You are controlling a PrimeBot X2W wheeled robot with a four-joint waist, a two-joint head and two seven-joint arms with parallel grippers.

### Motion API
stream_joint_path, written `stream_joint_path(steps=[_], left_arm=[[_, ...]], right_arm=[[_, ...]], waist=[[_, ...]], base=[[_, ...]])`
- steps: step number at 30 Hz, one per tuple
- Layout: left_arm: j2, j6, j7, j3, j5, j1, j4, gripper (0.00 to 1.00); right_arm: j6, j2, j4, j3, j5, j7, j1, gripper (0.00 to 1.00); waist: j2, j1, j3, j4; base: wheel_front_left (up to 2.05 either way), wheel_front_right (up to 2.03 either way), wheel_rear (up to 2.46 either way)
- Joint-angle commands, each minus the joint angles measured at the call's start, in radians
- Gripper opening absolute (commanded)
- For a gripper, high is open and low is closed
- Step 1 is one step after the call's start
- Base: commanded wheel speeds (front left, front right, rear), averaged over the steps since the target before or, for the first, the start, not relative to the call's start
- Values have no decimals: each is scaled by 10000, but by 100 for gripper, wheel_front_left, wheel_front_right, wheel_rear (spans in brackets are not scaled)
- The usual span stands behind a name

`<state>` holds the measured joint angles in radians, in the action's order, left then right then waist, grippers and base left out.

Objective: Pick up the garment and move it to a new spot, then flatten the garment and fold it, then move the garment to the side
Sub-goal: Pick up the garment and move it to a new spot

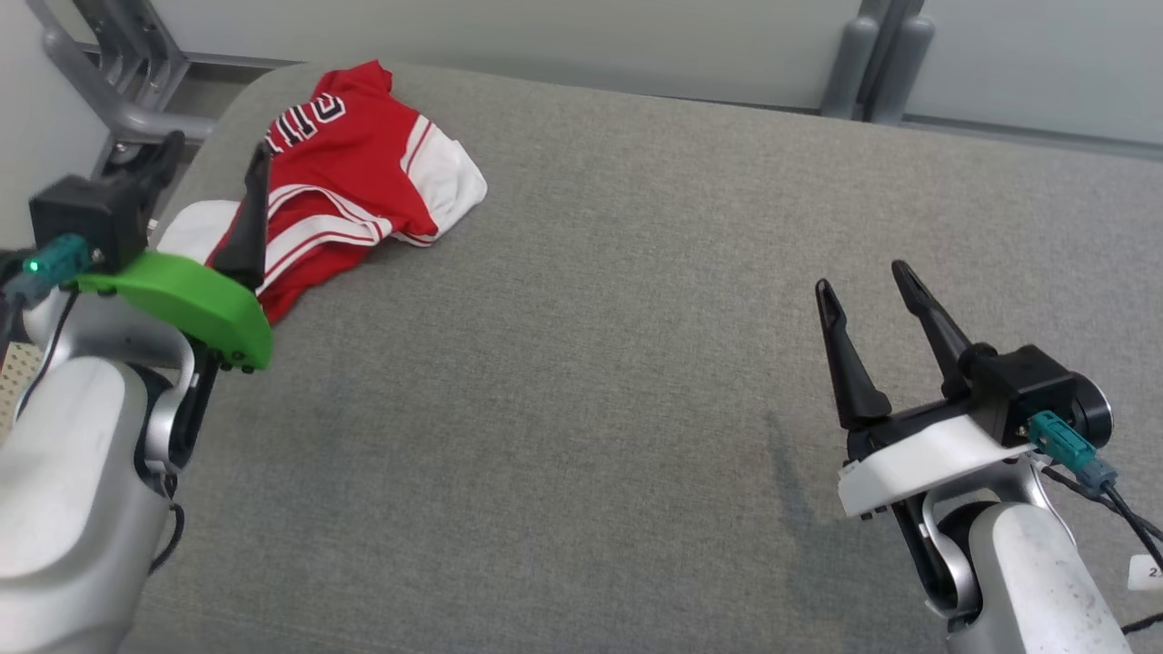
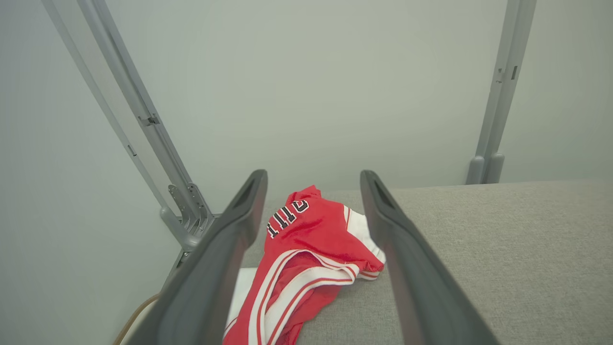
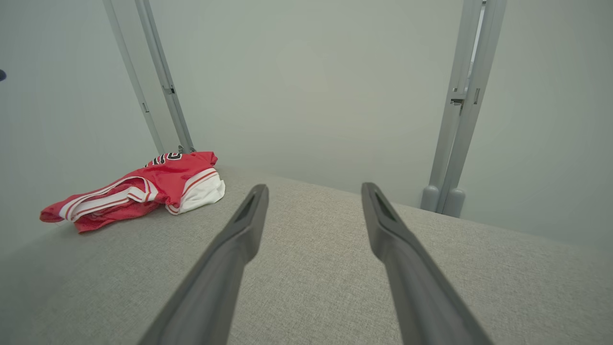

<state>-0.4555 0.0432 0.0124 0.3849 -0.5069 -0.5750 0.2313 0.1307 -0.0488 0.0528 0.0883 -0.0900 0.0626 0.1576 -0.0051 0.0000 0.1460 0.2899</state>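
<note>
Left pincer [image 1: 213, 156] and right pincer [image 1: 861, 276] gape; lower the left onto the far-left garment [image 1: 363, 154], catching thick folds.

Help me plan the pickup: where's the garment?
In the head view, the garment lies crumpled at the far left corner of the grey surface, by the left pincer.

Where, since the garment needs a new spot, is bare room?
Bare: the middle of the grey fabric surface, between the crumpled red and white jersey and the right gripper. Crowded: the far left corner, around jersey and left gripper.
</note>
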Motion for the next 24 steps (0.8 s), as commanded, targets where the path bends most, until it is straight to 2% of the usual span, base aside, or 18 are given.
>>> stream_joint_path(steps=[1,7,13,20,24], left_arm=[[-30,-125,131,27,-10,-309,202,100],[-207,-935,839,333,8,-1888,1930,100],[-175,-1474,1172,813,-38,-2760,3202,100],[-46,-1658,1089,1138,-326,-3163,4322,100],[-110,-1526,979,1093,-299,-3367,5004,100]], right_arm=[[0,-33,95,9,137,-28,207,100],[0,-33,524,-96,415,-46,811,100],[0,-31,923,-42,567,-51,1263,100],[0,-33,1140,71,621,-4,1564,100],[0,-31,1242,24,674,2,1611,100]], waist=[[51,0,888,-790],[51,0,1961,-1450],[51,0,2928,-1875],[51,0,3547,-2162],[51,0,3695,-2241]], base=[[0,0,0],[0,0,0],[0,0,0],[0,0,0],[0,0,0]])
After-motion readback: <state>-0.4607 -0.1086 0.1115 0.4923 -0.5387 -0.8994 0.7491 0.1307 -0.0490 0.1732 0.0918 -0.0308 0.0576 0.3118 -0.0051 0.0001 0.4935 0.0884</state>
